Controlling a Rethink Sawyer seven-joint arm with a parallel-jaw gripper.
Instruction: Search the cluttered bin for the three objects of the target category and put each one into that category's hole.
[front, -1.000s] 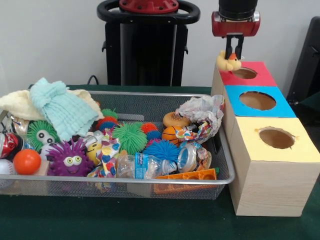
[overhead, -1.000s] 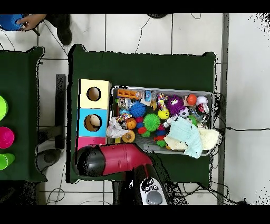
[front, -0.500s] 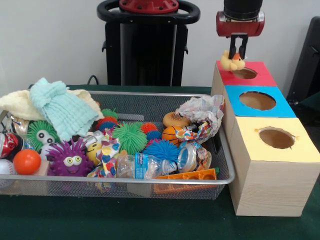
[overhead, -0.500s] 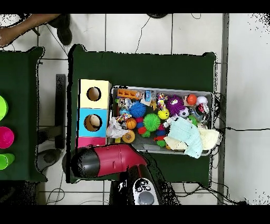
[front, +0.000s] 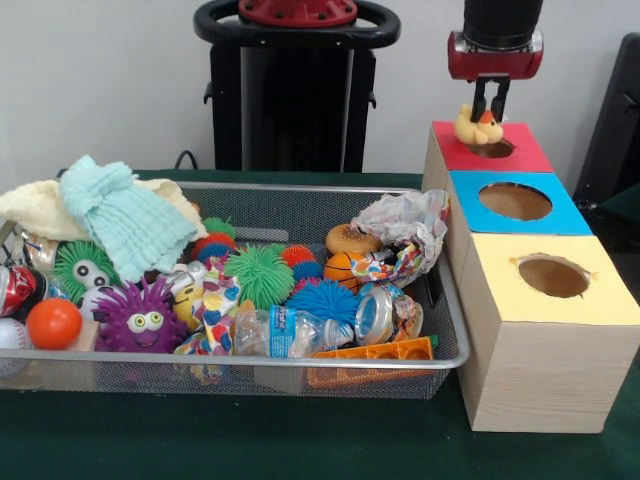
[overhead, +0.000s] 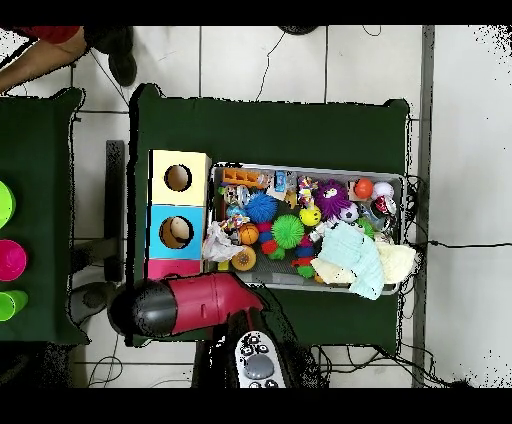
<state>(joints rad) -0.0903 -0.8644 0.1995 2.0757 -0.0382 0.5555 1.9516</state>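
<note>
In the front view my gripper (front: 487, 113) hangs over the red-topped box (front: 520, 148), shut on a small yellow plush duck (front: 477, 128) with an orange beak. The duck dangles just above the red box's round hole (front: 492, 149), at its left rim. Beside it stand the blue-topped box (front: 515, 201) and the yellow-topped box (front: 553, 276), each with its own hole. The wire bin (front: 250, 365) to the left holds several spiky balls, a purple googly-eyed ball (front: 140, 318), an orange ball (front: 53, 323) and cloths. In the overhead view the red arm (overhead: 190, 302) covers the red box and the gripper.
The three boxes (overhead: 178, 215) stand in a row beside the bin (overhead: 305, 228) on the green table. A crumpled wrapper (front: 408, 222) rises above the bin's right rim near the boxes. A person's sleeve (overhead: 45, 45) shows at the overhead view's top left.
My gripper has carried the duck rightward and slightly down, from beside the red box's left edge to over its hole. The person's arm has shifted at the overhead view's corner.
</note>
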